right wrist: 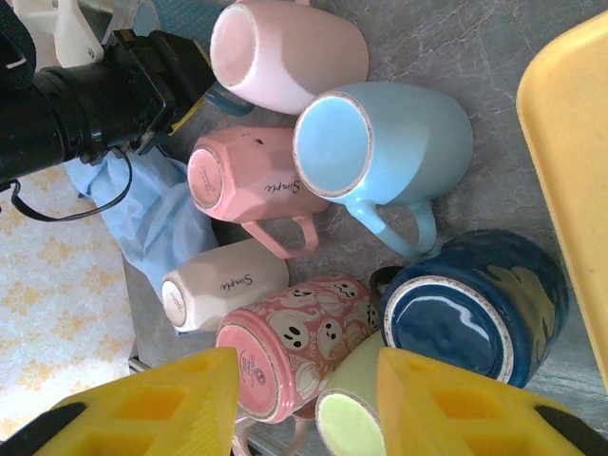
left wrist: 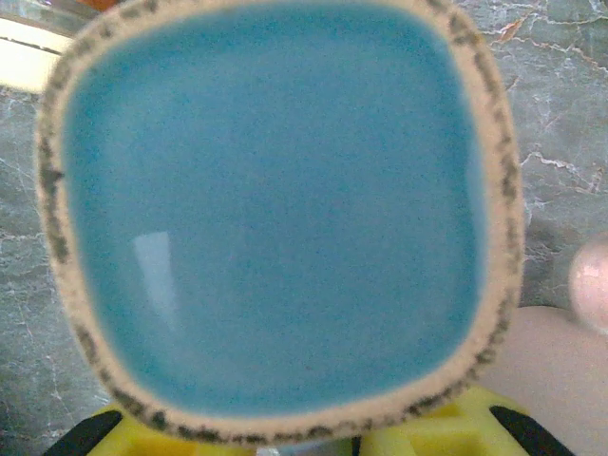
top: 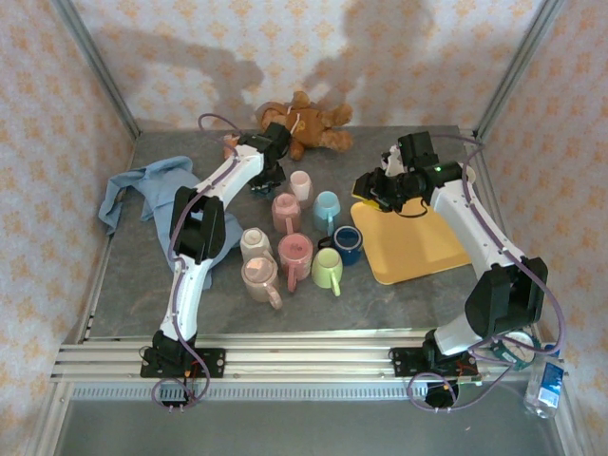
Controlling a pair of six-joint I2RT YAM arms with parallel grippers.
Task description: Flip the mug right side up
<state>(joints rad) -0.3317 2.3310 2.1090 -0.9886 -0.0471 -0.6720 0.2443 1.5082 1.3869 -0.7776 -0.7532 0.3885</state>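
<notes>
Teal mug (left wrist: pixel 275 218): blurred, top edge cuts its rim (too close to my camera).
Green mug (right wrist: pixel 347 426): cropped below.

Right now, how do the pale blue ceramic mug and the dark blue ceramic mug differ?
The pale blue ceramic mug is soft sky-blue, the dark blue ceramic mug glossy navy. The pale mug's side is plain; the dark mug's carries faint yellowish markings. Both stand base up.

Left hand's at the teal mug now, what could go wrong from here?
The teal mug looks glossy and hides most of the left hand, so a weak grip could go unnoticed and slip. The pale pink mug stands close beside it; turning may knock it.
</notes>
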